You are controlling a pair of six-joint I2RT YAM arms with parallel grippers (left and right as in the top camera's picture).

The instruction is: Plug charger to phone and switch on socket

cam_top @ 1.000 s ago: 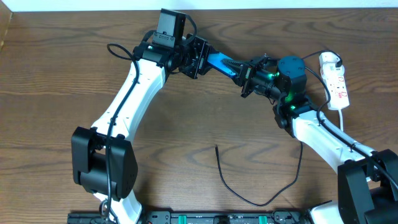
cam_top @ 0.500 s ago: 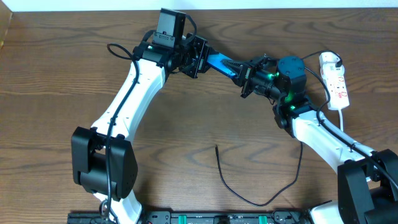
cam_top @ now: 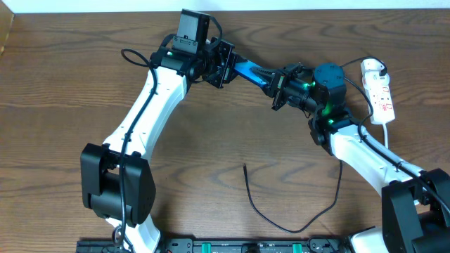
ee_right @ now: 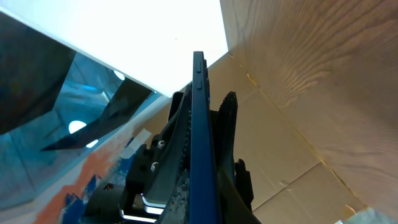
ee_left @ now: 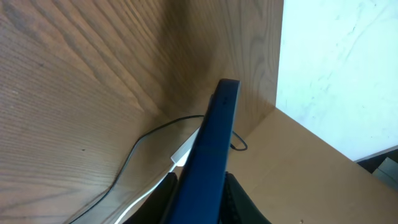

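At the left of the overhead view the left gripper point(cam_top: 228, 65) sits high over the far middle of the table point(cam_top: 63, 84), its fingers pinched on one end of the phone point(cam_top: 251, 71). Its wrist view shows the blue slab edge-on point(ee_left: 208, 162), rising from between two dark fingers. The phone is off the wood, bridging the two arms like a span. Below it, well apart, the charger point(cam_top: 247, 186) lies loose on the table, its plug tip pointing toward the far edge and nothing touching it. To the right, the right gripper point(cam_top: 278, 88) meets the phone's other end and looks clamped on it too, with the thin edge point(ee_right: 199, 137) running straight up its own camera view. Furthest right, the socket point(cam_top: 380, 88) lies by the table's side, untouched. The main hazard is that two arms share one rigid, slim thing: any mismatch in their motion would twist the phone or wrench it out of one pinch. If either lets go carelessly, the narrow grip left could slip and drop it onto the wood. I cannot tell which end carries the port, so a finger may be covering it. No gripper is free to fetch the cable.
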